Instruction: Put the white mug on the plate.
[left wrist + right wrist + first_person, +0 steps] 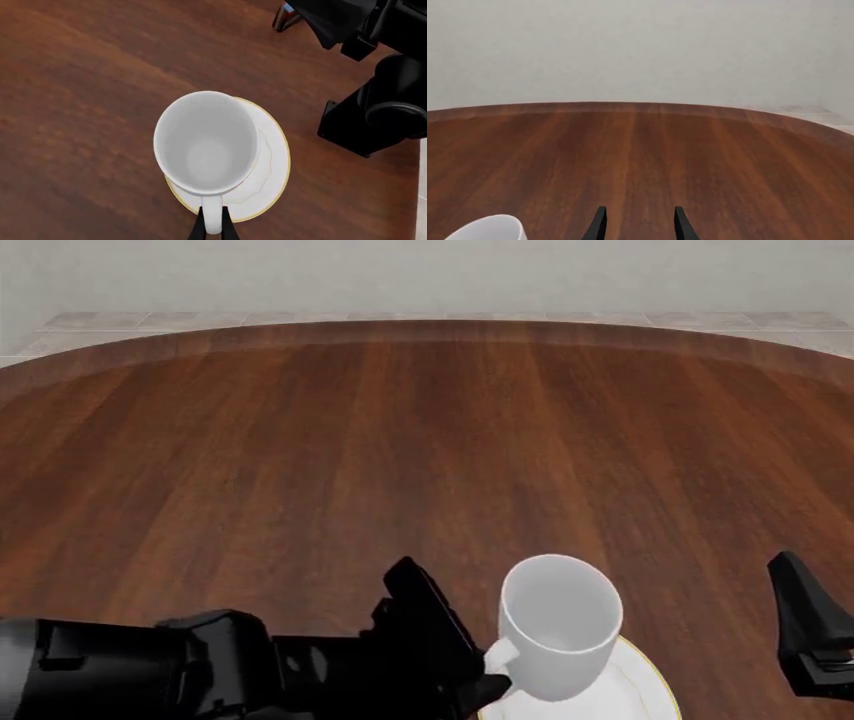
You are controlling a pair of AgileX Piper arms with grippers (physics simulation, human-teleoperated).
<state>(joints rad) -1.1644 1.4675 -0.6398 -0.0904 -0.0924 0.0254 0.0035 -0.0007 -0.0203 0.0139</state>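
the left gripper (212,225) is nearest, its two dark fingers pinched on the loop handle of the white mug (207,142). the mug stands upright and open-mouthed over the plate (273,165); whether its base rests on the plate or hangs just above, i cannot tell. in the front view the mug (561,625) covers the plate's left part, leaving the gold-rimmed edge (647,685) showing to its right. beyond the plate, the right gripper (638,225) has its fingers spread, holding nothing, aimed across the bare wooden table (400,440). the mug looks stiff, glossy, likely slippery and breakable; the handle seems the surest hold, though the body may swing about so narrow a pinch.
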